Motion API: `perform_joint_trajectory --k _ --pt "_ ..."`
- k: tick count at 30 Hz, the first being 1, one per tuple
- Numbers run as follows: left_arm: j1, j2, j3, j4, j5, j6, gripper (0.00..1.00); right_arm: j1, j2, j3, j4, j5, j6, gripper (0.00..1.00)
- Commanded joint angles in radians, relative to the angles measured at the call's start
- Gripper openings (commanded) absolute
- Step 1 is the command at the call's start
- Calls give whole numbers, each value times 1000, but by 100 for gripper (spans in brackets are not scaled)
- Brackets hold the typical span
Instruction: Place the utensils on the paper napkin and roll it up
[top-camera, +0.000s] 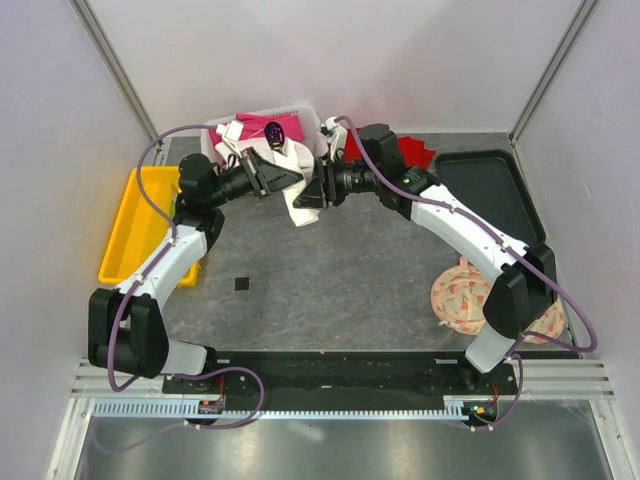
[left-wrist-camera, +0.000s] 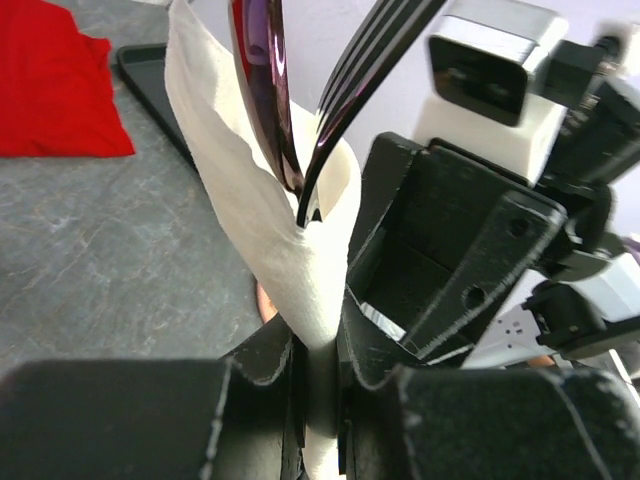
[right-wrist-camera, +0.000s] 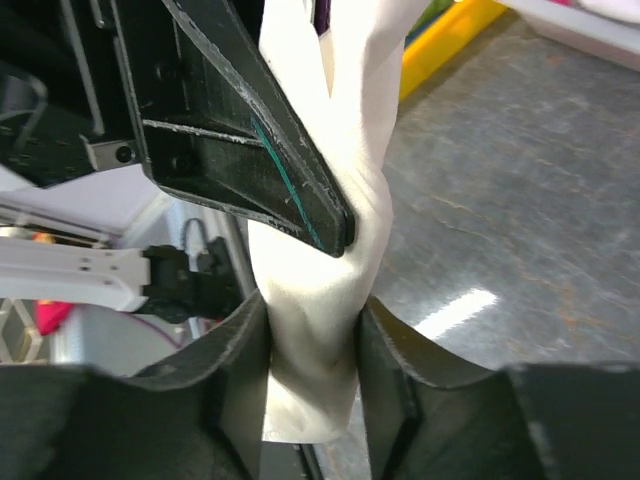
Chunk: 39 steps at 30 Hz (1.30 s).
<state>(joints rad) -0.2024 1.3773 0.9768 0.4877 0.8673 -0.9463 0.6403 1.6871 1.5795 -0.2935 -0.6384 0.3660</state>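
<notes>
Grey mottled table (top-camera: 350, 270), pale walls (top-camera: 350, 50); above the table, left gripper (left-wrist-camera: 320, 385) pinches 1 rolled paper napkin (left-wrist-camera: 265, 235) and right gripper is closing around it.

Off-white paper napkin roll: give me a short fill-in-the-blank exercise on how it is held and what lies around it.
1. The number of grippers pinching the rolled off-white paper napkin is ____: the left gripper, with the right gripper still closing around it.
2. From its open end stick a glossy purple spoon and a matching ____.
3. The folded cloth lying on the grey table is ____.
4. The plastic bin at the table's left edge is ____.
Missing words: one; fork; red; yellow.
</notes>
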Motion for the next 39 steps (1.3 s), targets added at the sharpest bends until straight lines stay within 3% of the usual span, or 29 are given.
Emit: perform_joint_trajectory --k 1,5,9,12,15,16,24,25,27,28,30,31,36,39 --pt "-6 -18 5 173 52 -111 2 -1 -33 -32 174 -173 135 41" --pt "-6 -17 11 184 55 -120 2 -1 -41 -55 241 -205 192 26" --pt "-6 -17 8 178 55 -117 2 -4 -44 -58 264 -208 209 0" --pt "-6 -21 13 164 58 -102 2 -10 -52 -68 271 -195 209 0" --pt "-5 -30 22 109 62 -75 14 -21 -58 -76 271 -176 206 0" --pt "-5 -37 22 100 62 -68 25 -27 -61 -78 269 -172 203 0" --pt "6 -83 -6 26 49 -26 63 -36 -89 -85 266 -129 147 0" --pt "6 -86 -9 25 50 -23 74 -36 -93 -90 267 -127 139 0" --pt "11 -95 -20 0 50 -19 78 -36 -102 -92 267 -115 131 0" --pt "12 -99 -26 -6 47 -16 86 -37 -104 -93 264 -113 125 0" --pt "15 -110 -50 -15 45 -14 88 -36 -112 -93 266 -115 120 0" --pt "15 -115 -56 -15 44 -14 99 -36 -112 -93 267 -119 123 0" --pt "5 -118 -90 72 59 -61 100 -36 -109 -95 284 -135 140 0" --pt "-2 -118 -107 144 68 -120 94 -36 -104 -96 286 -144 157 0"
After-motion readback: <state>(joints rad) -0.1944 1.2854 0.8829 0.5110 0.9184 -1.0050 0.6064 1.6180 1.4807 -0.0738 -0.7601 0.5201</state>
